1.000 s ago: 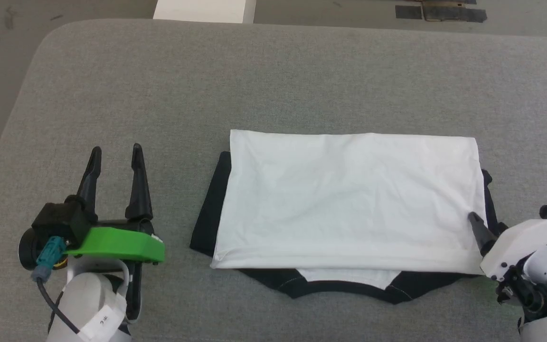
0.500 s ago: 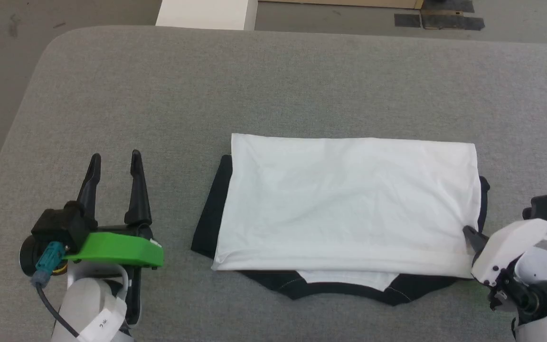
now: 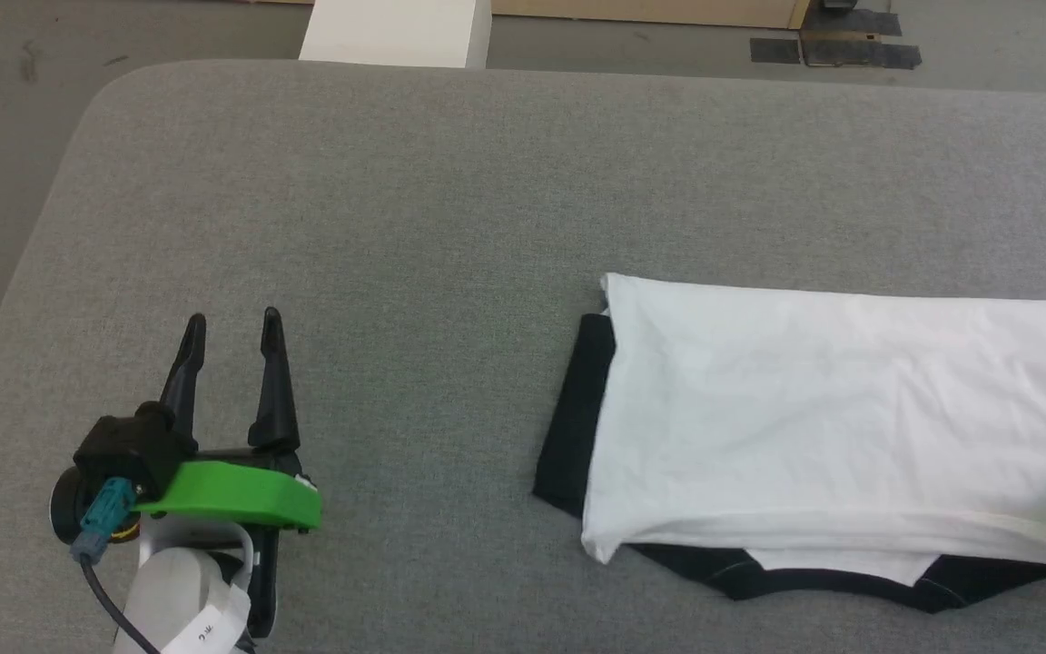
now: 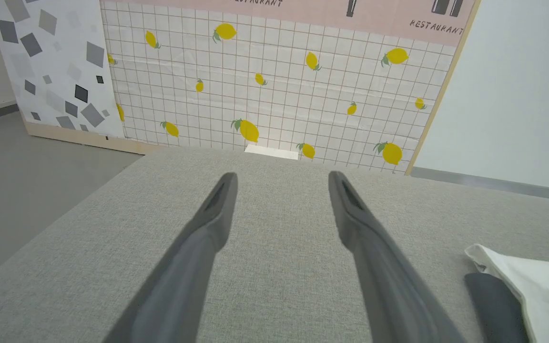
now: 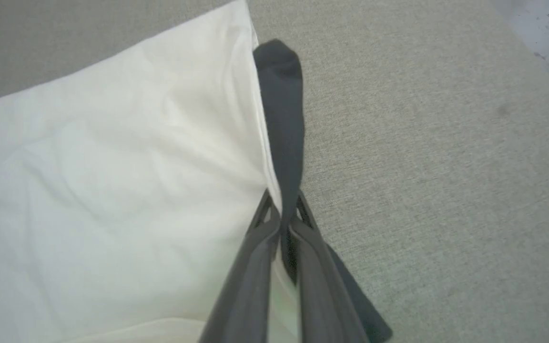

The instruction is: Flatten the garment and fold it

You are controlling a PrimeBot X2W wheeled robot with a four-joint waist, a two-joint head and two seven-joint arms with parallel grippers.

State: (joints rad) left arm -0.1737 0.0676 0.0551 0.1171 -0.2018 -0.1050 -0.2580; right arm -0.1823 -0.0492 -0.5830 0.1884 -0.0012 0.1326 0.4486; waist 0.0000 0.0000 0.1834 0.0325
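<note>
Rightward goes the garment [image 3: 832, 409], slid across the grey table [image 3: 396, 182] from the middle to the right edge of the head view, while the white box [image 3: 396, 32] beyond holds its place! Right gripper [image 5: 281, 209] has its fingers pressed together on the shirt's right edge, pinching white layer and black sleeve; left gripper [image 3: 232, 322] sits well apart, fingers spread. Folded flat it lies (soft creases only), white body on top, black neckline along the near edge.
</note>
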